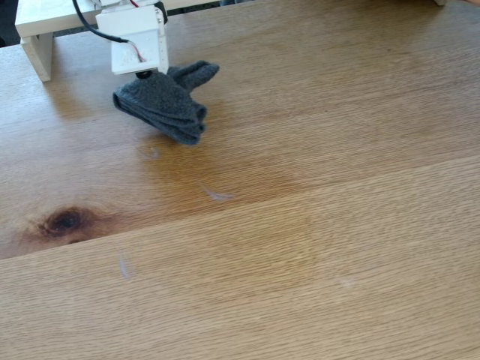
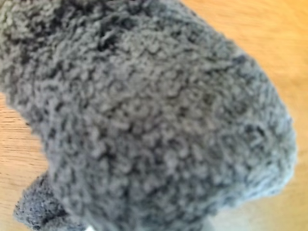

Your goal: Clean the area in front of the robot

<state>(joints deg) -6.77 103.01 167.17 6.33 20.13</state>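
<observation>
Covering the tool (image 1: 150, 75), jaws unseen, grip untellable: fuzzy grey folded cloth (image 1: 169, 105).

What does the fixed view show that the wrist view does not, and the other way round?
Fixed view alone: the robot with its black cable, the white raised shelf at the top left, and much bare table bearing a dark knot and small pale smears. It also shows the whole gray cloth bunched under the robot.

Wrist view alone: the cloth's fuzzy, looped texture at very close range, somewhat blurred.

Both share the gray cloth and the light wooden table. Whether the gripper is open or shut cannot be told.
</observation>
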